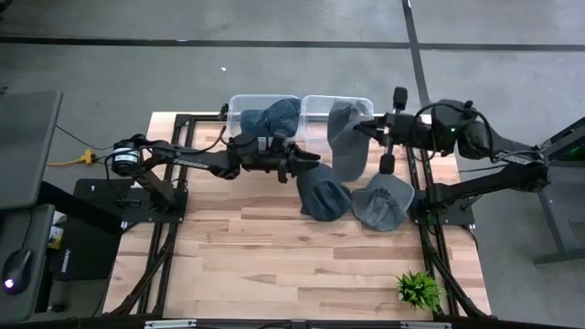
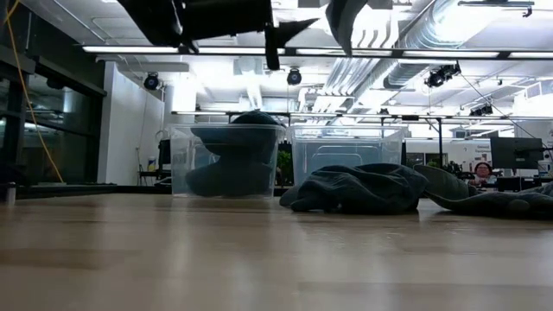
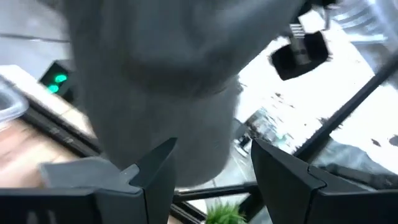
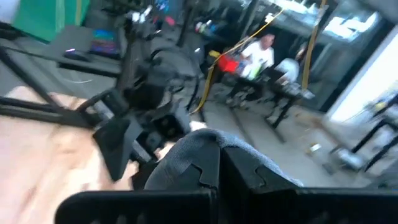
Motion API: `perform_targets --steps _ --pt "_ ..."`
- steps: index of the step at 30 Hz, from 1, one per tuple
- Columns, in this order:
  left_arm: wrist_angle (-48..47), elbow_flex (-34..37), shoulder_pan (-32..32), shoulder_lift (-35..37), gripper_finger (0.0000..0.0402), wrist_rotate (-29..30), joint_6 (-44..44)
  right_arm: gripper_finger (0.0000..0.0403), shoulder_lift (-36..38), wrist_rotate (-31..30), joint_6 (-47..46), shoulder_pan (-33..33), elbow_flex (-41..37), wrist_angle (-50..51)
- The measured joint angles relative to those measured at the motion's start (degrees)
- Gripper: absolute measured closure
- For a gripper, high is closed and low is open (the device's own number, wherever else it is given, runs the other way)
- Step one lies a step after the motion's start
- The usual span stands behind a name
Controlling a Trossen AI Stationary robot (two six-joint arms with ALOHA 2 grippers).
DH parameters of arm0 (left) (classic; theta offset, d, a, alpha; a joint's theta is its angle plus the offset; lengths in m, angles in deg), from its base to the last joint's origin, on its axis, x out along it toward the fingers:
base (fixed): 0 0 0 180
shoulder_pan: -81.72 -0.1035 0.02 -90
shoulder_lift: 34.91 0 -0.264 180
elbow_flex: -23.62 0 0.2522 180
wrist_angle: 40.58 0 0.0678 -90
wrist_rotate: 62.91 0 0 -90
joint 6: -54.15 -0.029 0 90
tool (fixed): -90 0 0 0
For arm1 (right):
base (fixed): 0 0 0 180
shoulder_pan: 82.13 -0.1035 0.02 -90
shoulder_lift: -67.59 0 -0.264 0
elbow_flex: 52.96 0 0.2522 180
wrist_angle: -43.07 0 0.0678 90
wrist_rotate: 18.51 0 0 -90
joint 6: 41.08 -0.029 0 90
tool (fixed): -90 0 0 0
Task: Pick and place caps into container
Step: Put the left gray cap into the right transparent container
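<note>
Dark navy cap point(image 1: 271, 117) inside a clear container point(image 1: 239, 103); slate grey cap point(image 1: 345, 137) held at the black right gripper point(image 1: 364, 127); navy cap point(image 1: 324, 197) and grey cap point(image 1: 382, 200) on pale wood table point(image 1: 274, 265); green plant point(image 1: 419, 289)

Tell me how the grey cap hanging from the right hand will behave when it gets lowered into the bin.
The grey cap hangs limp from the right hand, well above the container rim, so it probably folds rather than holds shape. It looks light, likely swinging with arm motion. Soft fabric may snag on the rim instead of sliding in cleanly.
</note>
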Motion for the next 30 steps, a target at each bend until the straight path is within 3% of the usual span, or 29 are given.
perform_targets --steps 11,21,30 --pt "1.99 0.04 -0.01 -0.18 0.0200 6.38 4.31 0.0403 -0.46 -1.54 5.72 2.32 0.00 -9.64" --pt "8.09 -0.03 -0.01 -0.16 0.0200 11.33 7.83 0.0403 -1.22 5.01 8.34 7.31 0.01 -18.14" --pt "7.76 -4.09 0.01 -0.15 0.0200 9.49 8.30 0.0403 -4.96 10.01 10.48 11.09 0.00 -25.44"
